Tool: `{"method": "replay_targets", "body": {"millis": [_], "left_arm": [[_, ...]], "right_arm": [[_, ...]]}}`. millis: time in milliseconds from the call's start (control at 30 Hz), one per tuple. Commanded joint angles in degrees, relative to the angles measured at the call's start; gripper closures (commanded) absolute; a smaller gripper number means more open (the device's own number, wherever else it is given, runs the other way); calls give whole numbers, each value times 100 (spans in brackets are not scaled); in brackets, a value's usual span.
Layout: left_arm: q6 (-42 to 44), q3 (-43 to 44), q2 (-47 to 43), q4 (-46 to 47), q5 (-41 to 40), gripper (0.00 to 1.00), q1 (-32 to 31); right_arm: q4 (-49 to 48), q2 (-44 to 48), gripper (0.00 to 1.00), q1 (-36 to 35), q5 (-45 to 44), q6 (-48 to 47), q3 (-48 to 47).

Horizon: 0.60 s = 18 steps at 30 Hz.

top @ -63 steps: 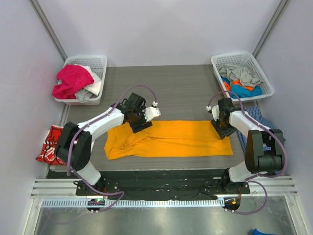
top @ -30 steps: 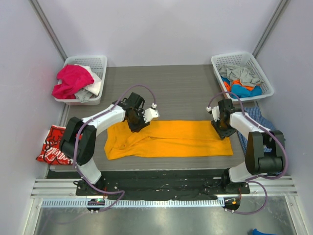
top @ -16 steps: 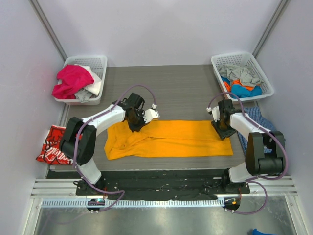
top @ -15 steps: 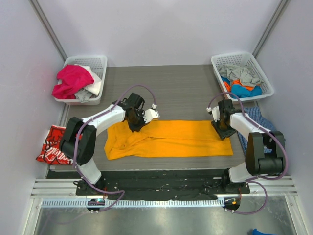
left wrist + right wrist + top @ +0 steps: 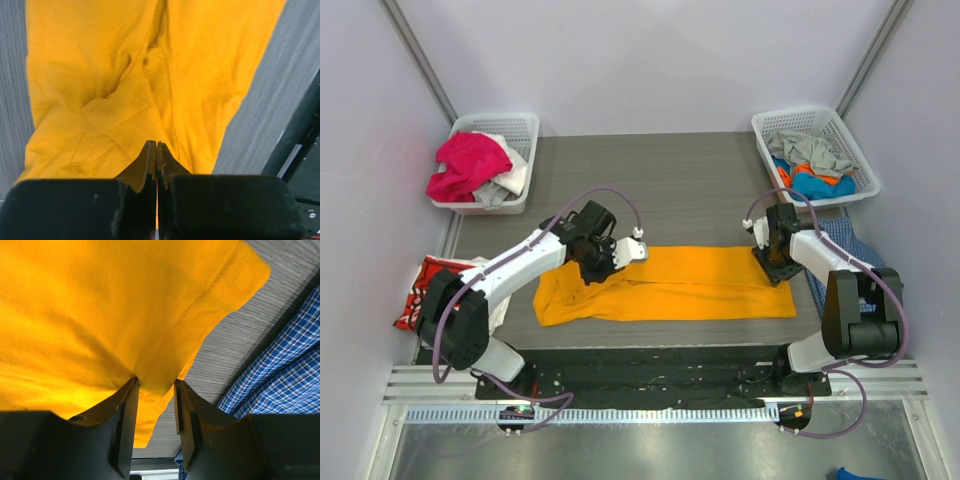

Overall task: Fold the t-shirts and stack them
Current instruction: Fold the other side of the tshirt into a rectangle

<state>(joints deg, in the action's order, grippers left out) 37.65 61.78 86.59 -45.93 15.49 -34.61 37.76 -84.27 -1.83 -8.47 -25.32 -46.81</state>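
Observation:
The orange t-shirt (image 5: 690, 285) lies spread lengthwise across the near part of the table, rumpled at its left end. My left gripper (image 5: 602, 264) is raised over its rumpled left part. In the left wrist view the left gripper (image 5: 156, 145) is shut, with creases of the orange t-shirt (image 5: 100, 75) running under its tips. My right gripper (image 5: 776, 268) is at the shirt's right end. There the right gripper (image 5: 155, 382) stands open astride a hemmed corner of the orange t-shirt (image 5: 75, 315). A red t-shirt (image 5: 428, 298) with white print hangs off the table's left edge.
A white basket (image 5: 525, 125) with pink and white clothes stands at the back left. Another basket (image 5: 760, 125) at the back right holds grey, blue and orange clothes. A blue checked cloth (image 5: 842, 245) (image 5: 280, 375) lies by the right arm.
My left gripper has shut over the shirt's rumpled left part. Its arm has swung out, shifting the gripper a little nearer. The right arm has not moved.

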Motion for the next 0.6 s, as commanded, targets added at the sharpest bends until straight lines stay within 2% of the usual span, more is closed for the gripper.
{"method": "replay_targets", "body": {"millis": [0, 200, 333, 367, 400, 500, 567], "left_arm": [[-170, -131, -309, -293, 42, 100, -378], [-354, -368, -397, -259, -72, 100, -889], [-372, -552, -520, 135, -422, 98, -890], [-355, -596, -563, 224, -511, 92, -890], [-355, -632, -625, 329, -607, 75, -890], [-267, -658, -573, 567, -863, 56, -872], [-188, -580, -477, 664, -924, 54, -811]], "right_arm": [[-93, -37, 59, -28, -41, 27, -127], [-93, -46, 59, -28, -58, 36, -127], [-111, -37, 59, -28, -41, 36, -66], [-119, -37, 59, -28, -32, 36, -48], [-137, -28, 59, -28, -49, 36, -30], [-163, -19, 59, -20, -41, 36, 5], [-163, -19, 59, -28, -32, 36, 14]]}}
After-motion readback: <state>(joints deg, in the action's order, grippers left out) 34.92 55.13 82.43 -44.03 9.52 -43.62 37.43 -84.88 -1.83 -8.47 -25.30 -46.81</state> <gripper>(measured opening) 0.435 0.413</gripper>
